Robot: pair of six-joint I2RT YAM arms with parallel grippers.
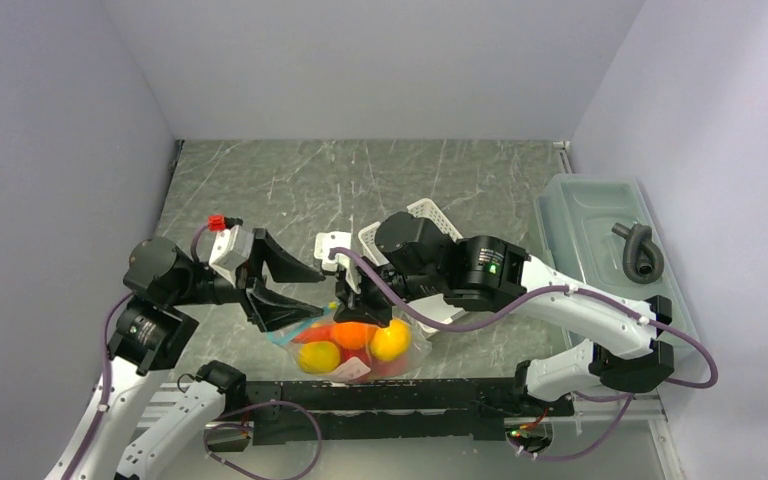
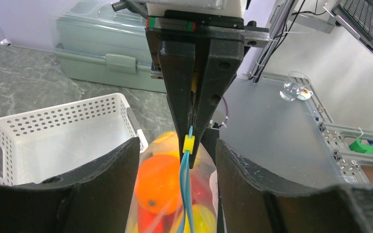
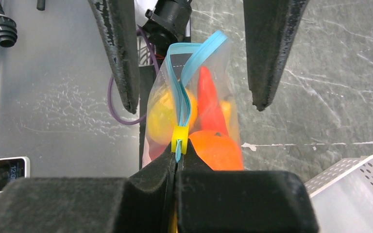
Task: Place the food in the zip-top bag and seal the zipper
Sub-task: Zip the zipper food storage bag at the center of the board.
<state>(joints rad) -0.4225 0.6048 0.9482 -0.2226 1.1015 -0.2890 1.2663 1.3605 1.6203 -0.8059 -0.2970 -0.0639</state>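
The right hand [image 3: 177, 167] is clamped shut on the zipper [image 3: 187, 92] just behind its yellow slider [image 3: 179, 140], with the bag [image 3: 174, 65] of food [image 3: 209, 107] hanging in the air between the arms. The left hand [image 1: 318, 290] stands open astride the bag near the slider; sealing well likely needs the zipper pinched taut and the slider run straight along.

Grey marbled table [image 1: 360, 180] carries white basket [image 1: 430, 213], lidded bin [image 1: 585, 225].
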